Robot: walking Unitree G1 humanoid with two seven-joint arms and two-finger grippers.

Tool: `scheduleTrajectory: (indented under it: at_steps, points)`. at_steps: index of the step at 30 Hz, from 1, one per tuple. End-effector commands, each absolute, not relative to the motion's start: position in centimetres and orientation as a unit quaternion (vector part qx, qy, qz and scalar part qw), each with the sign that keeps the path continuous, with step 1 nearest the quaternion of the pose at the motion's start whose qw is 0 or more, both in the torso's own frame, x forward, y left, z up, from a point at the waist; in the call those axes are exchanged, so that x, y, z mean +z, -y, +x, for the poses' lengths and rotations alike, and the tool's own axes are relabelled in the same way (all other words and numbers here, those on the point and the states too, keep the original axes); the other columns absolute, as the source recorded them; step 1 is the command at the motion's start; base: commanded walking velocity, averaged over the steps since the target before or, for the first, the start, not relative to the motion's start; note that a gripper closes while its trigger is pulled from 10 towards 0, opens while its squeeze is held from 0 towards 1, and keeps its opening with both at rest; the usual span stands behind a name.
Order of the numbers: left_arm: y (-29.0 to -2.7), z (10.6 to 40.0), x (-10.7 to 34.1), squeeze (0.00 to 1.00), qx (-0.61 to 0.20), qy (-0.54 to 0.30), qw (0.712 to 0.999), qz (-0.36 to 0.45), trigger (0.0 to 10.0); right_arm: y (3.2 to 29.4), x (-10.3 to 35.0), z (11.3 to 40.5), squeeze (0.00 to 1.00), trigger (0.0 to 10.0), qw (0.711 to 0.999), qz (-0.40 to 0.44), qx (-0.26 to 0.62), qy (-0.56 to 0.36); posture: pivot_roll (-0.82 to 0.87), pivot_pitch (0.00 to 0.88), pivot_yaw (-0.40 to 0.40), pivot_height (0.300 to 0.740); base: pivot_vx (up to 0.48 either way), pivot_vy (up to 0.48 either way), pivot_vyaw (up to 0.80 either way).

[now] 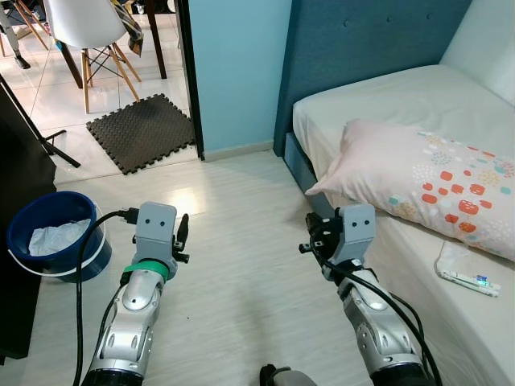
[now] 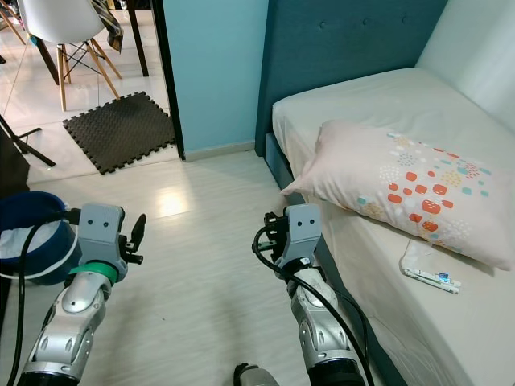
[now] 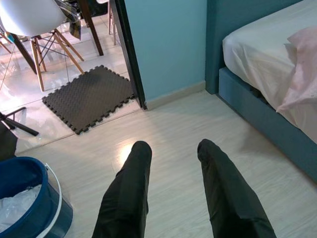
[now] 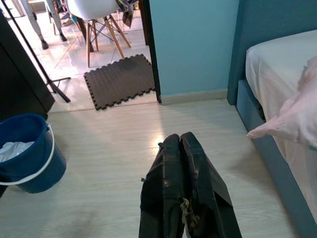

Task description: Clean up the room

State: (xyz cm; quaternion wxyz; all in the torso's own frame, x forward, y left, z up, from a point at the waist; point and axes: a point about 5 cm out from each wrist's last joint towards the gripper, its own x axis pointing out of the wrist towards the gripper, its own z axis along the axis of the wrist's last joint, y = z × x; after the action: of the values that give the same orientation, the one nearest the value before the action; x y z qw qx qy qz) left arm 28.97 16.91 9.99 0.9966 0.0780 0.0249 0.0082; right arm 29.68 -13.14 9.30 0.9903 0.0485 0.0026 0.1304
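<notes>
Pale floor mid-frame; left gripper (image 3: 173, 191) spread, right gripper (image 4: 181, 191) pressed together; pillow (image 1: 418, 177) right: soft, light, likely pinchable at its corner

The white chair (image 1: 80, 24) is cut off by the top edge so its back is lost, the bed (image 1: 402, 96) runs out past the right edge, and the small white object (image 1: 467, 277) beside the pillow (image 1: 426, 181) is too small to identify.
</notes>
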Motion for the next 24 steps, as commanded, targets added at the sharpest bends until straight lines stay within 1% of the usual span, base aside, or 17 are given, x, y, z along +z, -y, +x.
scheduleTrajectory:
  at_steps: [1, 24]
  points:
    - [-16.96, 28.94, 10.14, 0.0, 0.01, -0.019, 0.997, 0.075, 10.0, 13.25, 9.11, 29.54, 0.0, 10.0, 0.99, 0.048, 0.131, -0.009, -0.08, 0.003, 0.008, 0.74, 0.0, 0.0, 0.0]
    - [-16.96, 29.11, 10.23, 0.0, 0.01, -0.02, 0.996, 0.084, 10.0, 13.14, 9.19, 29.83, 0.0, 10.0, 0.991, 0.051, 0.127, -0.008, -0.07, 0.005, 0.012, 0.74, 0.0, 0.0, 0.0]
